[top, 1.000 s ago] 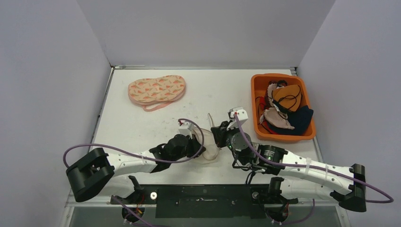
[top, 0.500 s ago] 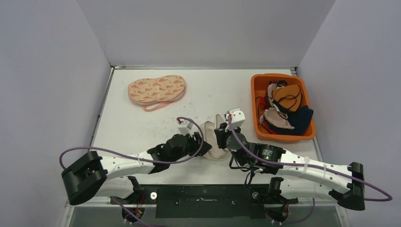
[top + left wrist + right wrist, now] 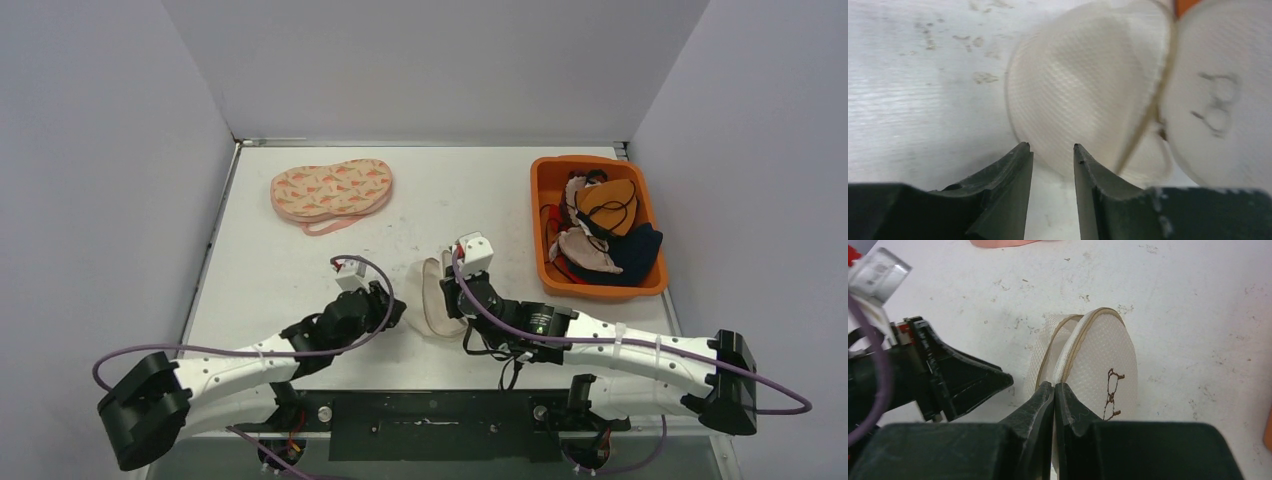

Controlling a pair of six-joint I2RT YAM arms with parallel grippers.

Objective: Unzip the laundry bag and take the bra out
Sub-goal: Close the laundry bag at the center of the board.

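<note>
Top external view: my left gripper (image 3: 396,311) is sitting further back and to the left than half a second ago, with its fingers apart and nothing between them. A strip of bare white table (image 3: 300,265) is now showing between it and the white dome-shaped mesh laundry bag (image 3: 431,300), where earlier it was right against the mesh. My right gripper (image 3: 448,296) is sitting further left too. The laundry bag has come with it and is hanging over the near middle of the table between my two grippers, a little left of where it was.

Through the right wrist camera, my right gripper (image 3: 1054,385) is pressing its fingers together at the beige trim of the laundry bag (image 3: 1103,352). I think it is pinching that edge, though the tips are hiding the contact itself. A thin brown mark (image 3: 1111,390) is showing on the mesh face beside them.

Through the left wrist camera, my left gripper (image 3: 1050,146) is pointing at the laundry bag (image 3: 1083,90), just short of it. The bag is looking like two rounded halves with a beige strip between them. I cannot tell whether the bra is inside.

The peach carrot-print padded pouch (image 3: 332,190) at the far left and the orange plastic bin (image 3: 536,200) of mixed garments at the right are staying where they were.
</note>
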